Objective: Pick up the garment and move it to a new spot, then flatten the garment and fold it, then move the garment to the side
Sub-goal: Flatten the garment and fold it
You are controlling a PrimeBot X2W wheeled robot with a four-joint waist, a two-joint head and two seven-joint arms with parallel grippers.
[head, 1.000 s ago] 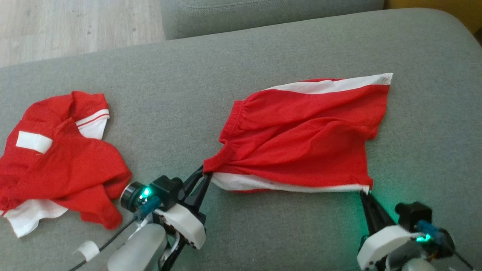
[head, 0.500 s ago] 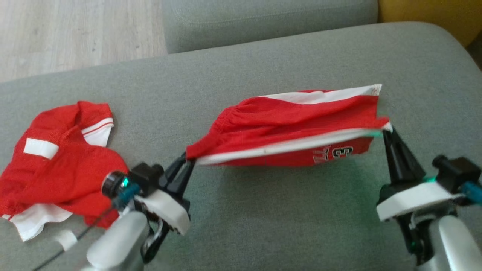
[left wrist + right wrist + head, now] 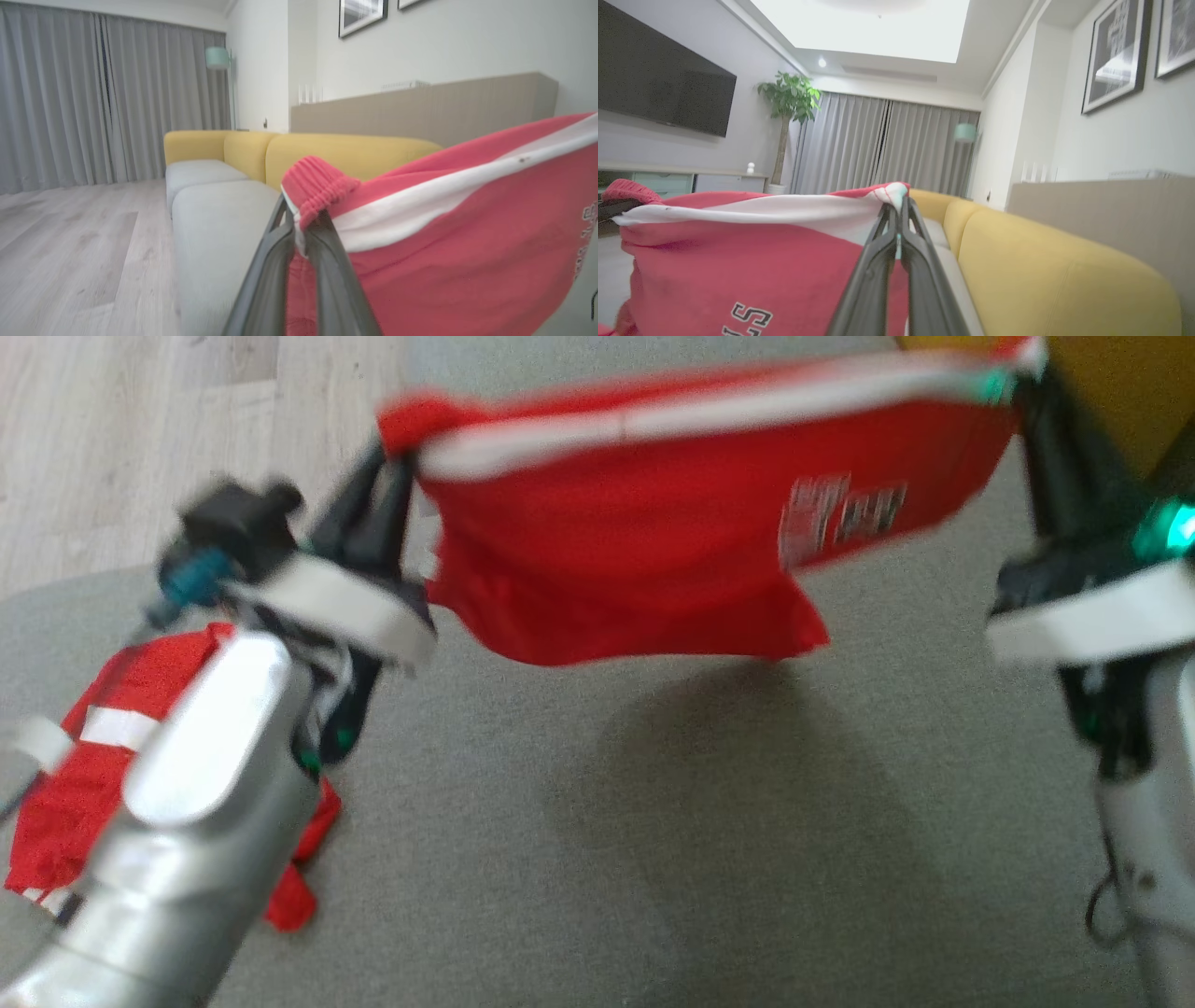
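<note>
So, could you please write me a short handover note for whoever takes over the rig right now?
Left gripper: shut on the elastic waistband corner of the red shorts.
Right gripper: shut on the other end of the same white-striped edge.
Shorts: hanging stretched between both grippers, apparently clear of the grey cushion. A second red garment lies crumpled on the cushion at the robot's left.
Done: pick-up.
Left: set the shorts down at a new spot, flatten, fold, move aside.
</note>
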